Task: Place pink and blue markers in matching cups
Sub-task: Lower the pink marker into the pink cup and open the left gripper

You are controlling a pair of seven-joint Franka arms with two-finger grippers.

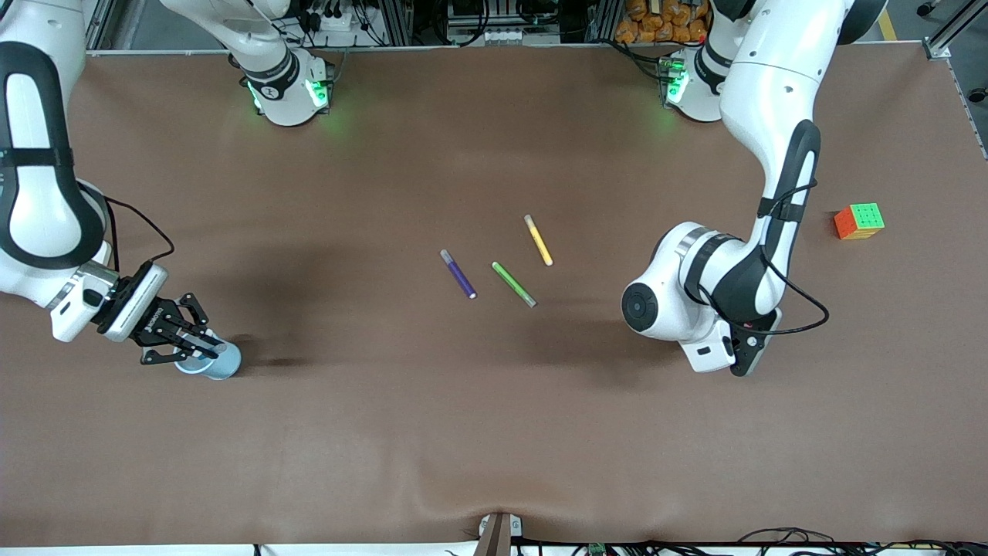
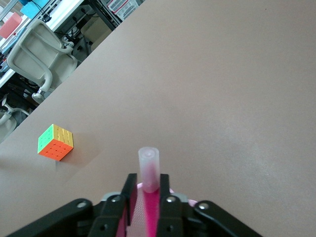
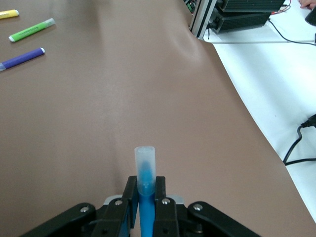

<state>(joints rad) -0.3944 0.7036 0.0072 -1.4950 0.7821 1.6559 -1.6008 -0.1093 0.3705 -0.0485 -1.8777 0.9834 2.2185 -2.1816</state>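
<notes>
Right tool (image 1: 202,345) sits clamped on the slim bright-blue marker (image 3: 144,195) directly over the pale blue plastic cup (image 1: 216,361): lower, then release. Left tool (image 2: 148,197) is pinching the magenta-pink marker (image 2: 150,210) above the brown desk (image 1: 494,425), its cup barely visible.

Brown matte worktop (image 1: 494,432) under soft even light — a beige office chair (image 2: 42,57) stands off one edge, a white desk with black cables (image 3: 298,143) off another.
</notes>
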